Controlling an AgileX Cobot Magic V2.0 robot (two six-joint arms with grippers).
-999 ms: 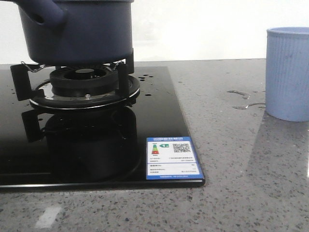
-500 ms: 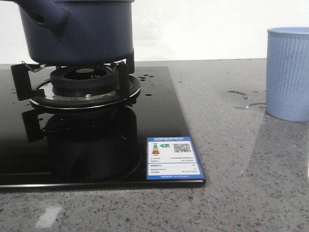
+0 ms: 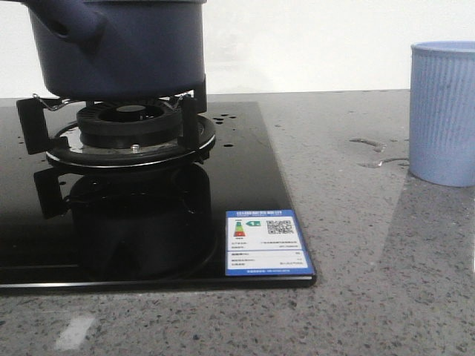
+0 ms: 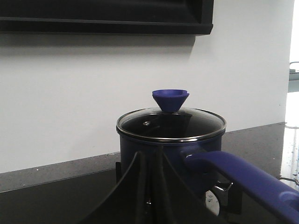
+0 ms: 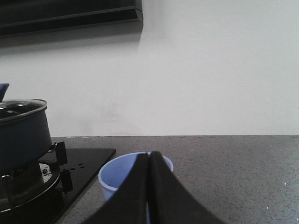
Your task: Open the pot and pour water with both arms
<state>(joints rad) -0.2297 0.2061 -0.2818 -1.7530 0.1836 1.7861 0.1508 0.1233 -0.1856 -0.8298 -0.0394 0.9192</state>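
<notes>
The dark navy-blue pot (image 3: 126, 52) stands on the burner (image 3: 130, 130) of the black glass stove at the left in the front view. Its hollow handle (image 3: 70, 22) points forward left. In the left wrist view the pot (image 4: 170, 149) carries a glass lid (image 4: 171, 122) with a blue cone knob (image 4: 170, 99), and its handle (image 4: 243, 179) runs toward the camera. My left gripper (image 4: 150, 161) is shut and empty, short of the pot. My right gripper (image 5: 149, 161) is shut and empty, in front of the light blue ribbed cup (image 5: 117, 179). Neither gripper shows in the front view.
The light blue cup (image 3: 443, 111) stands at the right on the grey speckled counter, with small water puddles (image 3: 375, 152) beside it. Black pot supports (image 3: 189, 122) ring the burner. A blue and white label (image 3: 267, 243) sits on the stove's front right corner. A white wall is behind.
</notes>
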